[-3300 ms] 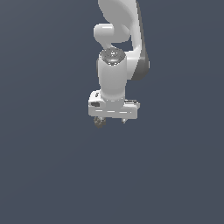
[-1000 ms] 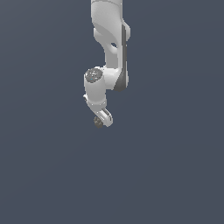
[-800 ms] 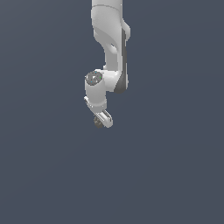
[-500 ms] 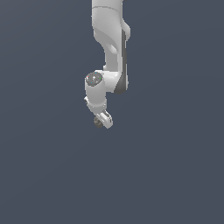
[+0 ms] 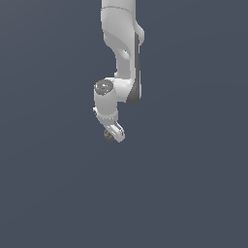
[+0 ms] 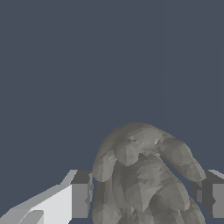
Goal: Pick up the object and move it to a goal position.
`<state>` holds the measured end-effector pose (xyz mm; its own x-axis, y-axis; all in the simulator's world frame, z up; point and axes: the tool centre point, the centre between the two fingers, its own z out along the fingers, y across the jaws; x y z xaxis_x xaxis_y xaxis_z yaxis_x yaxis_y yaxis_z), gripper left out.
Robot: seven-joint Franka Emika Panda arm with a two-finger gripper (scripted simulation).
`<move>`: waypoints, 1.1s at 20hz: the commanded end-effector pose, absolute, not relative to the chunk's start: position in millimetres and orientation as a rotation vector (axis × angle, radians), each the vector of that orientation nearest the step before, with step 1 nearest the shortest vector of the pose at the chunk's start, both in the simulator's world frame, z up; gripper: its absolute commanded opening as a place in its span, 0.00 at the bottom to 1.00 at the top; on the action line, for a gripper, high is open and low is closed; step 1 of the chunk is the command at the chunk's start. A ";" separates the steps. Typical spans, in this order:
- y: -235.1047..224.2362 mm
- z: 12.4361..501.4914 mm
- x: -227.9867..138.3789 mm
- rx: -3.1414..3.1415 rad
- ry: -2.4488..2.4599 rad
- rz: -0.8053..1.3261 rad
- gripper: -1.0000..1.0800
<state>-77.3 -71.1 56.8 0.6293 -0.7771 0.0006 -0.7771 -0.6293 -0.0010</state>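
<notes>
The white arm (image 5: 123, 58) is hanging down from the top of the exterior view against a plain dark blue-grey background, and its wrist is turning the gripper (image 5: 114, 134) so that it is seen nearly edge-on, pointing down and a little toward the exterior view's right. At the very tip of the gripper, on the side toward the exterior view's left, a small dark lump (image 5: 109, 136) is showing; this is the object, and it is sitting between the fingers, touching the white body of the hand just above it. The wrist view is showing the same thing from close up: the lump (image 6: 142, 179) is filling the space between the two fingers, a mottled grey-brown mass with rounded, lobed bulges. One finger (image 6: 81, 194), dark at the pad and white behind, is pressing against one side of the lump, and the other finger (image 6: 210, 194) is pressing against the opposite side, so the fingers are wide apart, with the broad lump between them, and are gripping it. Beyond the lump, both views are showing only the flat blue-grey background, with no edge or surface detail to tell how high the gripper is hanging. No worktop surface can be made out as distinct from that background in either view.
</notes>
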 end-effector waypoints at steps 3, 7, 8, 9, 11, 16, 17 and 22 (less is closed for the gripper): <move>-75.1 66.0 -75.0 -2.835 1.352 -0.003 0.00; -83.0 83.6 -70.9 -2.835 1.353 -0.002 0.00; -85.5 89.3 -69.5 -2.835 1.353 -0.002 0.00; -88.5 95.4 -68.0 -2.835 1.354 -0.002 0.00; -94.7 109.5 -64.6 -2.835 1.354 -0.002 0.00; -113.5 151.6 -53.7 -2.835 1.355 -0.001 0.00; -117.1 159.7 -51.5 -2.835 1.355 -0.001 0.00; -131.2 191.5 -41.9 -2.836 1.354 -0.001 0.00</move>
<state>-44.4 -127.4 182.6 0.6278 -0.7784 0.0019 -0.7784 -0.6278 -0.0005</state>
